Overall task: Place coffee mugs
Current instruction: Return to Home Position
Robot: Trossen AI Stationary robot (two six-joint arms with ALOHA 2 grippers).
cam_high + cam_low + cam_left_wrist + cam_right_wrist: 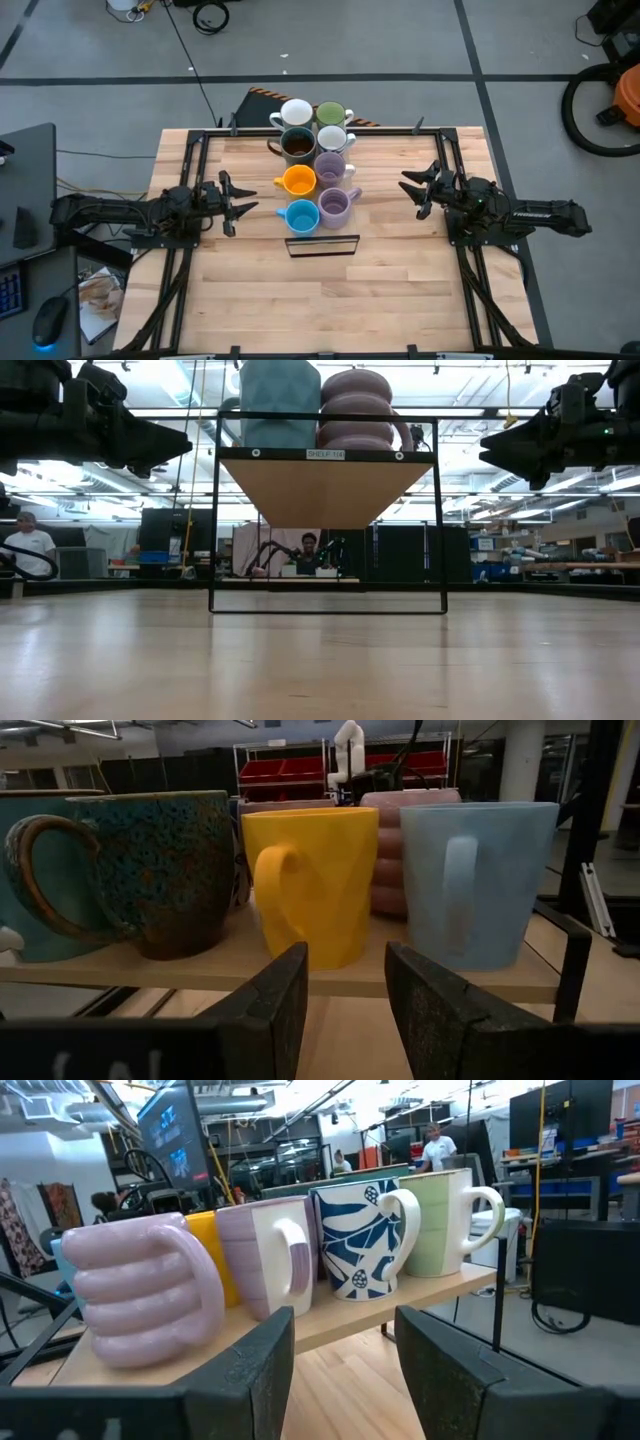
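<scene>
I see both arms matte black with chunky joints, and faint pale lettering along the right arm [525, 212]. The left gripper [240, 203] and right gripper [412, 195] carry flat, grainy dark fingers [275, 1005]

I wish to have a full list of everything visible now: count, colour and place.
Table: one, light wood.
Shelf: one, black frame, wooden board, table middle.
Plain mug: one, white, left row, rear.
Dark mug: one, dark brown, left row, second.
Orange mug: one, orange, left row, third.
Blue mug: one, blue, left row, front.
Green mug: one, green, right row, rear.
Patterned mug: one, white and blue, right row, second.
Purple mugs: two, light purple, right row, front.
People: at least three, room behind.
Left tool: one, dark, open, left of shelf.
Right tool: one, dark, open, right of shelf.
</scene>
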